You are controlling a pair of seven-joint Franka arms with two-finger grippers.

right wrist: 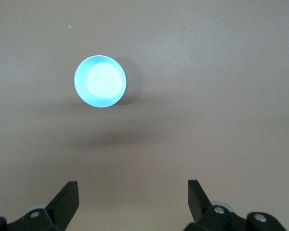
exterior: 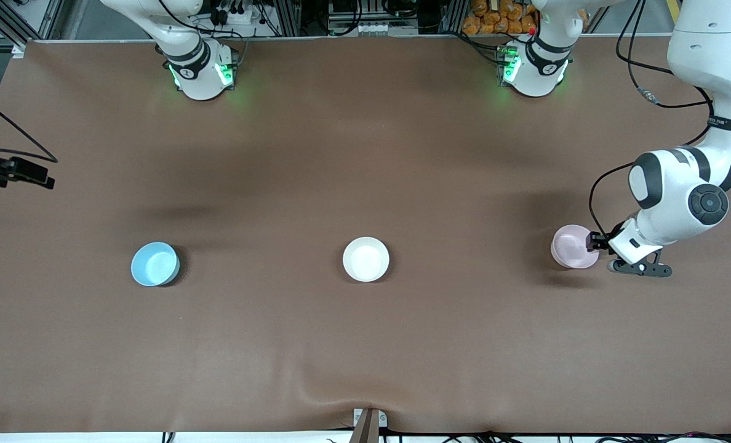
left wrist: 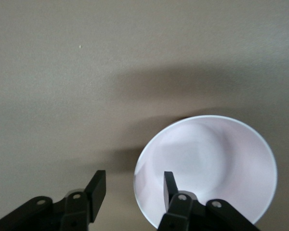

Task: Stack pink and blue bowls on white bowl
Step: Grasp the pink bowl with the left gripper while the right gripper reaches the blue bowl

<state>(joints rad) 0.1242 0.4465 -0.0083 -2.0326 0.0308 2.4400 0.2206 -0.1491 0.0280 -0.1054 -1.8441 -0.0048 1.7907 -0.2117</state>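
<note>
The pale pink bowl [exterior: 571, 246] stands on the table toward the left arm's end. My left gripper [exterior: 592, 242] is low at its rim and open. In the left wrist view one finger [left wrist: 169, 185] is inside the pink bowl [left wrist: 216, 163] and the other finger [left wrist: 97, 188] is outside it, so the gripper [left wrist: 133, 187] straddles the rim. The white bowl [exterior: 365, 259] stands mid-table. The sky-blue bowl [exterior: 154, 263] stands toward the right arm's end. My right gripper [right wrist: 132, 192] is open and empty, high above the table, with the blue bowl [right wrist: 100, 81] well ahead of it.
The brown table cover [exterior: 365, 357] has a crease near its front edge. The right arm's hand [exterior: 15, 172] shows at the edge of the front view, off to the side of the blue bowl. Both arm bases [exterior: 199, 67] stand along the table's back edge.
</note>
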